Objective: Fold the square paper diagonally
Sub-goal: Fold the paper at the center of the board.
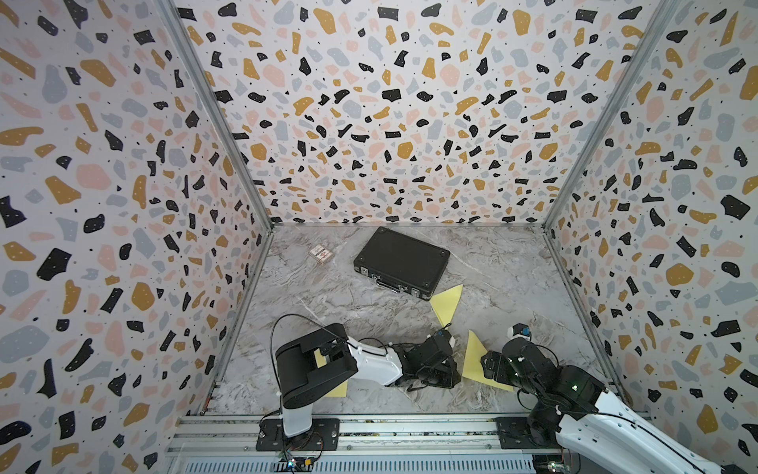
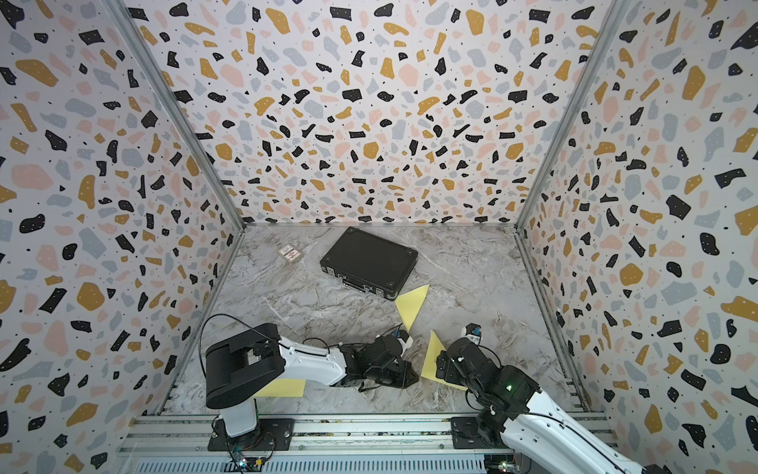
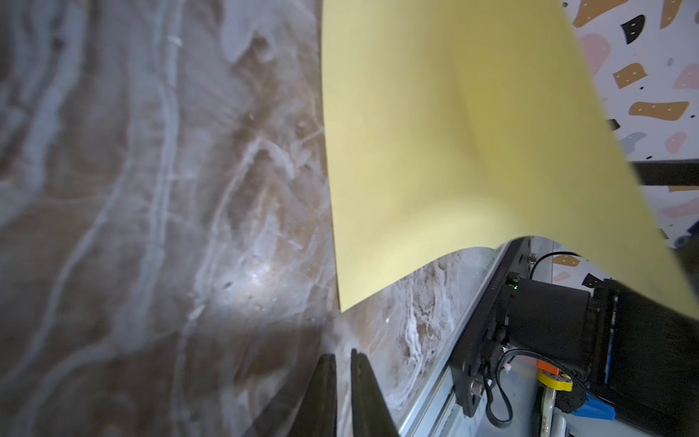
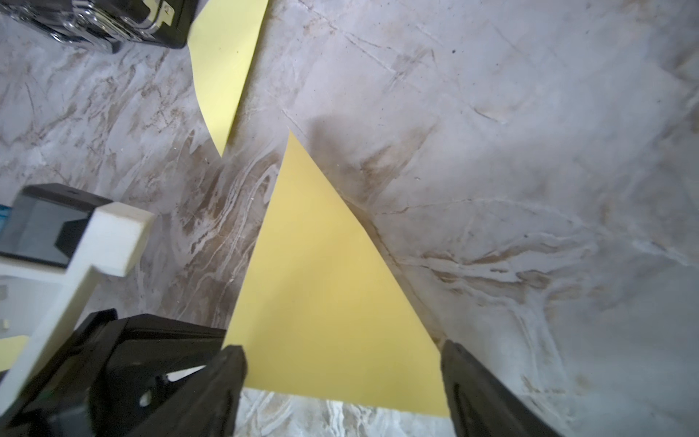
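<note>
At the table's (image 4: 529,151) front, the yellow paper (image 4: 321,265) lies between the wide-open jaws of our right gripper (image 4: 340,350), apex pointing away; our left gripper (image 3: 343,355) sits nearly closed, empty.

Case (image 1: 401,262) rear ctr; small box (image 1: 320,253) to its left; paper (image 1: 447,303) just before case.

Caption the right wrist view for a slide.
Open right gripper straddling a yellow paper triangle on the marble table, black case beyond.
</note>
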